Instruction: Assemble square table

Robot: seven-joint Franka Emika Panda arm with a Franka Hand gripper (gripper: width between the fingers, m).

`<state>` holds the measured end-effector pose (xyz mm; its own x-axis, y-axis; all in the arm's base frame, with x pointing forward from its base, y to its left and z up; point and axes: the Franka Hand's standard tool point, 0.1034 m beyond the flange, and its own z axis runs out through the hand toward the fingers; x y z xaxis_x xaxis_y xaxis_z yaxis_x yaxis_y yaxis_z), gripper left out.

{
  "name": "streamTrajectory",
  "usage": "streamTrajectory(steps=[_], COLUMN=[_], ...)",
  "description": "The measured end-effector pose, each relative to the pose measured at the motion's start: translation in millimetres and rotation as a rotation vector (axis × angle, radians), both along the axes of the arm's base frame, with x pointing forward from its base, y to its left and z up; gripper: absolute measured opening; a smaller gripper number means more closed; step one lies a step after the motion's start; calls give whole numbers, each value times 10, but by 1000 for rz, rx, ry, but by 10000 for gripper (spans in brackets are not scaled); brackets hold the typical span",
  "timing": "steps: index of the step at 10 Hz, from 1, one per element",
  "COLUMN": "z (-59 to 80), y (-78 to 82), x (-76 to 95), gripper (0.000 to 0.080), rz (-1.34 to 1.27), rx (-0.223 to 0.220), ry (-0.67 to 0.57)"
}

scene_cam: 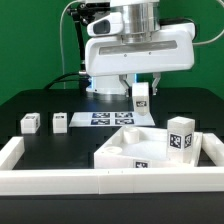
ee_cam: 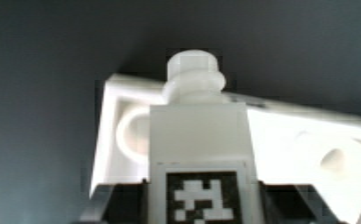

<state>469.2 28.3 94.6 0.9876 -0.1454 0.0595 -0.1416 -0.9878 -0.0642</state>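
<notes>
1. On my exterior feed the pincer hangs under the arm's white head, above the dark table.
2. Its jaws are partly closed on a held leg post. The post sits between the two fingers with its tag facing the camera.
3. My wrist feed looks straight down this post. Its tagged end is nearest the lens and its rounded peg points away, towards the table.
4. The fingers themselves are too dark and too close to the frame edge for me to make out on the wrist feed.
5. The square slab lies flat on the table in front of the pincer and lower, nearer the exterior camera.
6. On the wrist feed, the slab shows white on both sides of the held post, with the peg reaching past its edge over dark table.
7. I cannot tell whether the peg touches the slab.
8. A second leg post stands upright at the slab's corner on the exterior view's right. I cannot tell whether it is seated in the corner or just beside it.
9. Two loose leg posts sit well apart from the pincer, towards the exterior view's left.
10. The marker board lies flat between them and the slab.
</notes>
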Motion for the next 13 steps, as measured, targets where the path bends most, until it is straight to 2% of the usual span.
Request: streamTrajectory(steps=[1,2,4,6,10,11,12,13], z=[-30,-17,132,259,221,204,233,287], y=[-17,-44,-186,-279,-287,-411,-459,-427], x=[30,46,189,293,273,285,377,508], gripper=[290,290,290,290,290,290,290,290], rz=[11,20,15,1,1,-25,-52,-53], rx=[-42,-59,-121,-142,-143,-145,-124,-116], ry=[-105,-152,-333,-410,-400,-389,-362,-373])
